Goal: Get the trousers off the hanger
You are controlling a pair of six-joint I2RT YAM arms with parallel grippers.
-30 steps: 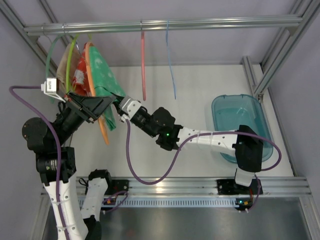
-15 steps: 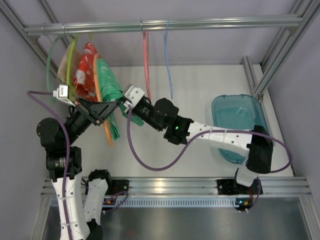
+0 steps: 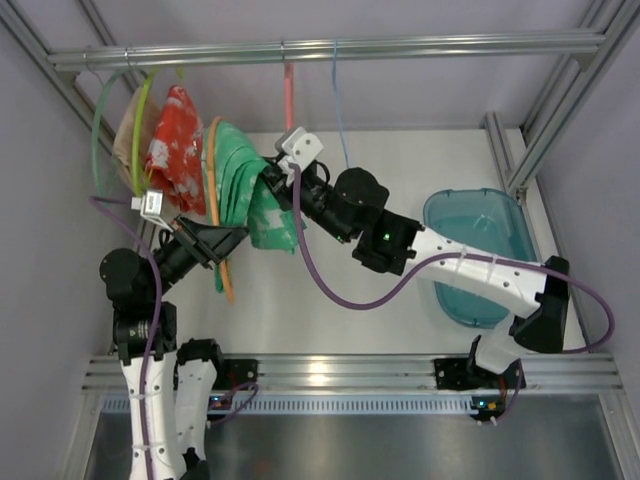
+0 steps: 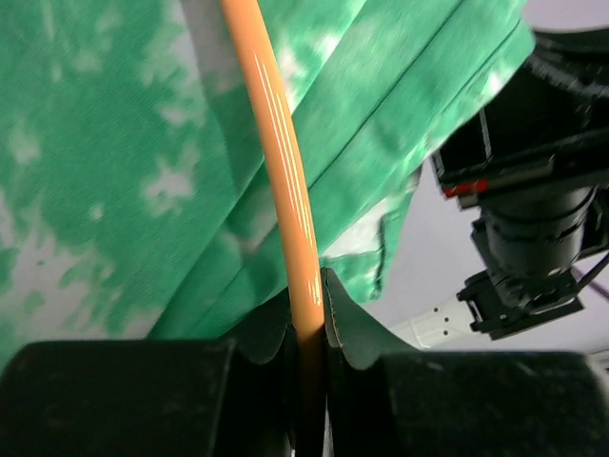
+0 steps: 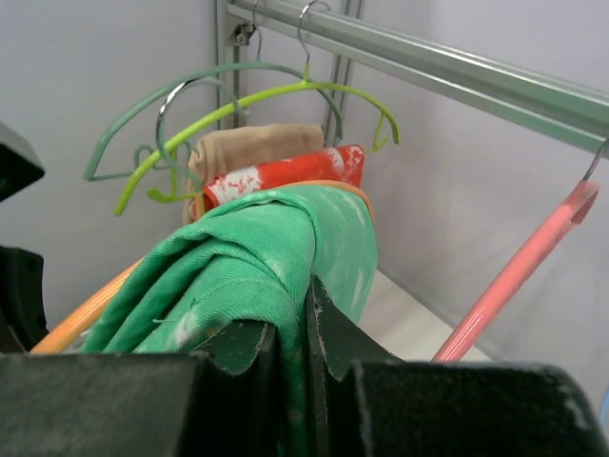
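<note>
Trousers (image 3: pixel 245 185): green printed cloth at upper left under the rail, still draped over the orange loop. Most of it is now bunched to the loop's right.
Neighbouring garments: the beige garment (image 3: pixel 128 130) and red garment (image 3: pixel 172 140) hang on green hangers further left. The red one lies just beside the trousers.
Left gripper (image 4: pixel 306 286): jaws narrow, clamped on the hanger bar low down, holding the loop in place.
Hanger (image 3: pixel 226 275): thin orange loop. It has swung right over the last second, following the pull on the cloth.
Right gripper (image 5: pixel 304 295): jaws nearly closed on a thick fold of the trousers. It has travelled up and to the right since a second ago, taking the cloth with it.
Meaning for the task: the garment is judged partly drawn off. Cloth remains on both sides of the bar in the left wrist view, so removal is not complete.
Pink-red hanger (image 3: pixel 289 95): hangs just beside the right wrist. It is the nearest obstruction to further rightward travel.
Blue hanger (image 3: pixel 338 100): next along the rail (image 3: pixel 400 47), also close to the right arm.
Teal bin (image 3: pixel 480 240): on the table well to the right, apart from the work.
</note>
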